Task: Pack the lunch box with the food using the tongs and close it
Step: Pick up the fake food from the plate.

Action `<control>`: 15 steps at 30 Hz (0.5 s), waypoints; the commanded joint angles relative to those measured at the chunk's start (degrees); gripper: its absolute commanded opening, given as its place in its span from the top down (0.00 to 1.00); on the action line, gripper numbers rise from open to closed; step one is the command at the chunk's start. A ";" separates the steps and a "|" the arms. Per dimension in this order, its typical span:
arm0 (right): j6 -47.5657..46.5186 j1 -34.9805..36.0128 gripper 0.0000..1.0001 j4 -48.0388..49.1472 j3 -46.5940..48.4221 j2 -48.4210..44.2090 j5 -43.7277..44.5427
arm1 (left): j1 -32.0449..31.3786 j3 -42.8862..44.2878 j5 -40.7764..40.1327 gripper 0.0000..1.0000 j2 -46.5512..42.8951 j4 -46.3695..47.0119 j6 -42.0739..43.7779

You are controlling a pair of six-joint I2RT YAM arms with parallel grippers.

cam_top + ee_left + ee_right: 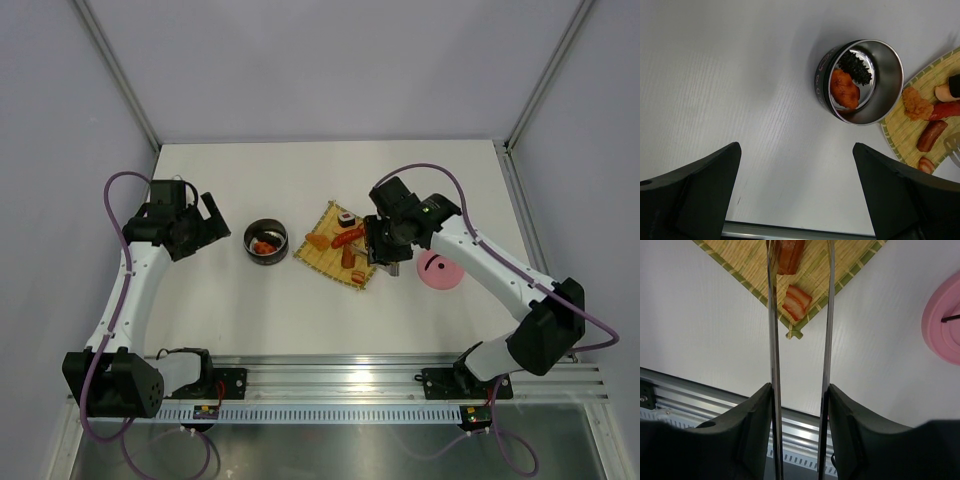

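Note:
The lunch box [266, 241] is a round metal tin left of the bamboo mat [330, 262]. Inside the lunch box [891, 75] lie an orange chunk [844, 90] and a dark piece [856, 67]. On the mat rest a sushi roll [347, 217], red sausages [347, 237] and an orange piece [318, 241]. My right gripper [800, 390] holds the tongs [773, 340], whose two arms stand apart and reach over the mat's near corner. A red-brown piece [788, 252] sits by the left arm's tip, a striped slice [796, 302] between the arms. My left gripper [796, 147] hangs open and empty, left of the tin.
The pink lid [440, 270] lies flat on the table right of the mat, next to my right arm. A metal rail [330, 385] runs along the near table edge. Walls close in the table at the back and on both sides.

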 commanded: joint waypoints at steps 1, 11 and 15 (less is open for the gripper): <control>2.00 1.43 0.46 3.41 0.93 -0.25 -0.73 | 0.29 -0.11 1.35 0.01 -1.06 1.99 -0.33; 3.41 5.13 0.44 3.95 1.10 5.72 2.25 | 0.29 -0.29 1.00 0.01 -0.71 2.08 0.02; 3.41 6.01 0.44 2.89 1.36 6.69 4.80 | 0.29 -0.55 0.82 0.01 -0.80 2.17 0.11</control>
